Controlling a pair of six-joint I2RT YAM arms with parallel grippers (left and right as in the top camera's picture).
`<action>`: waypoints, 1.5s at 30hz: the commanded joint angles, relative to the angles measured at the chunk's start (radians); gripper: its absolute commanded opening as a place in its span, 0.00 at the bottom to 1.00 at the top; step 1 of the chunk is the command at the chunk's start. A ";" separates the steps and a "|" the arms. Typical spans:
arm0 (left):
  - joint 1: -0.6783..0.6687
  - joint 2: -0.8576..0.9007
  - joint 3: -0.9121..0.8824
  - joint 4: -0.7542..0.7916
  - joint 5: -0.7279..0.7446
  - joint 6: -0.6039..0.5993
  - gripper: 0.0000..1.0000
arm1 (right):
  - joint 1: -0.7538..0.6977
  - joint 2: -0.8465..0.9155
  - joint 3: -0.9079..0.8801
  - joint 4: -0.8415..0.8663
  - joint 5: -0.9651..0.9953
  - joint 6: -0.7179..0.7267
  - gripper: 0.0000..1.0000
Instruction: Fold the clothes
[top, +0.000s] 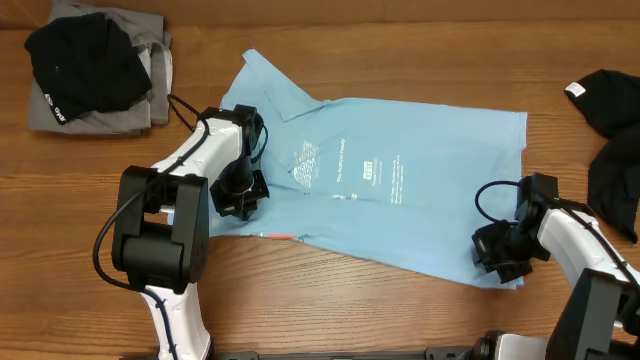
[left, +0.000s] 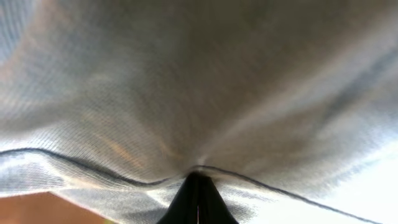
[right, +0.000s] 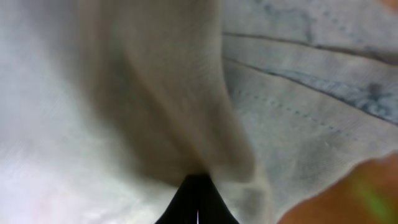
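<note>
Checking in from the remote station. The soft light-blue T-shirt (top: 420, 190) is spread flat in the middle of the brown wooden counter (top: 330, 310), with small white lettering facing up in its centre. Its long axis runs left to right across the overhead view, dipping a bit toward the right. The collar and one sleeve point left and the hem points right. A sliver of pink peeks out at the near edge.

My left gripper (top: 240, 195) is down on the near-left edge at the collar end. The right gripper (top: 503, 258) is on the near-right hem corner. In both wrist views the cloth bunches straight into the dark fingertips, so both are pinched tight on shirt fabric.

Around it, a crumpled black garment (top: 85, 55) sits on a folded grey garment (top: 110, 112) in the far-left corner, well apart from the shirt. At the right edge there's a black garment with a white tag (top: 605, 100), near the hem but apart from it. Another dark garment (top: 618, 185) lies below that, just beside my right arm.
</note>
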 joint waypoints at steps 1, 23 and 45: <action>0.006 -0.011 -0.028 -0.043 -0.051 -0.044 0.04 | -0.029 0.025 0.008 -0.053 0.098 0.029 0.04; -0.002 -0.440 -0.038 0.236 0.082 0.032 0.72 | -0.108 -0.179 0.488 -0.295 0.065 -0.348 0.89; -0.025 0.051 0.247 0.671 0.180 -0.003 0.82 | -0.093 -0.178 0.554 -0.333 -0.121 -0.449 1.00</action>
